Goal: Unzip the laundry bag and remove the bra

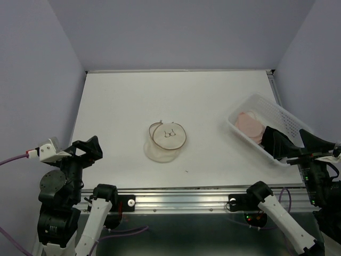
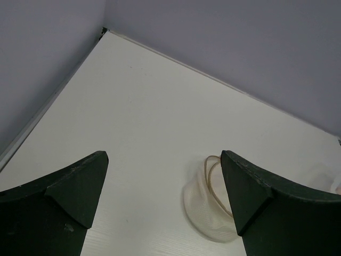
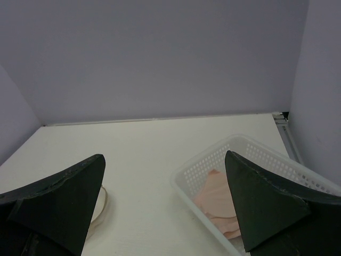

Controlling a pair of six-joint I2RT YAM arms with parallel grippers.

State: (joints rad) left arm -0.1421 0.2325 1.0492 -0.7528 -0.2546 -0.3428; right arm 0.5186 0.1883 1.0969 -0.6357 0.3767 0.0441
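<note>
1. Left tool (image 1: 91, 149) sits at the near-left corner of the counter (image 1: 186, 90), jaws spread wide, holding nothing.
2. Right tool (image 1: 290, 143) hangs over the near end of the white basket (image 1: 242, 104), also released.
3. Laundry bag (image 1: 166, 141) lies mid-counter, well apart from both tools, with open counter all round. Can't tell the zip state.
4. Bra (image 1: 249, 126) lies inside the basket, near its left wall.
5. Open counter runs on to the back wall (image 1: 181, 32).
</note>
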